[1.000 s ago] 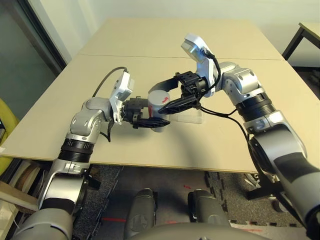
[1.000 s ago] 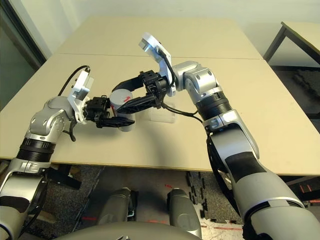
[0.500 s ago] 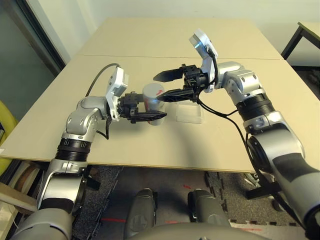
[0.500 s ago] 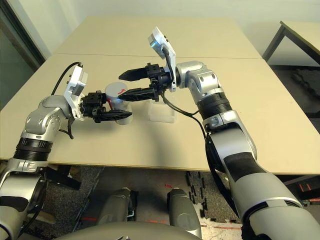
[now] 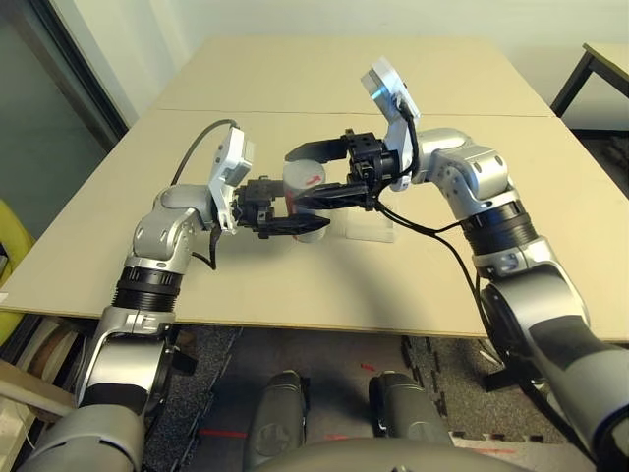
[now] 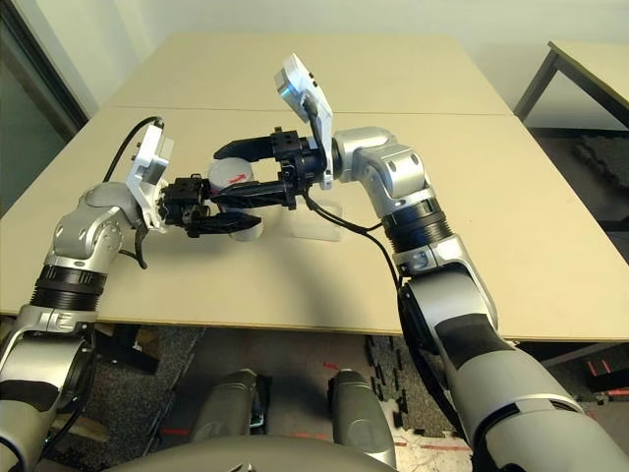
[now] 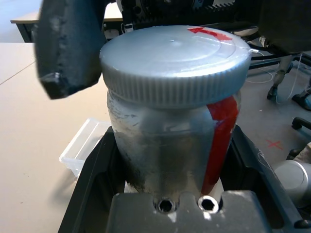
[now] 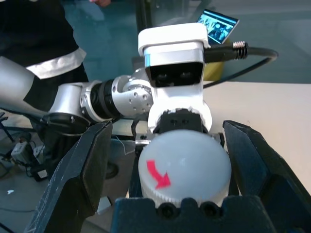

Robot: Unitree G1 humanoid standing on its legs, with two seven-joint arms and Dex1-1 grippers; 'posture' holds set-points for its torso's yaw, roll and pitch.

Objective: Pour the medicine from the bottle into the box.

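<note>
The bottle [image 5: 305, 200], white-grey with a red stripe and a grey screw cap [image 7: 170, 63], is held upright above the table, a little left of the box. My left gripper [image 5: 307, 212] is shut on its body from the left side. My right gripper [image 5: 293, 179] comes in from the right and stands open, one finger [image 8: 77, 179] on each side of the cap with small gaps showing. A red arrow marks the cap's top [image 8: 182, 167]. The clear plastic box [image 5: 371, 228] lies on the table just right of the bottle, under my right wrist.
The tan table [image 5: 413, 295] has its front edge close to my body, and a second table [image 5: 344, 69] adjoins it behind. A dark table leg [image 5: 580, 79] stands at the far right. A person in dark clothing [image 8: 39, 39] shows behind my left arm.
My right gripper, which had drawn back from the bottle with its fingers apart, has moved left so that its fingers straddle the cap. The left gripper still holds the bottle, slightly higher than before.
</note>
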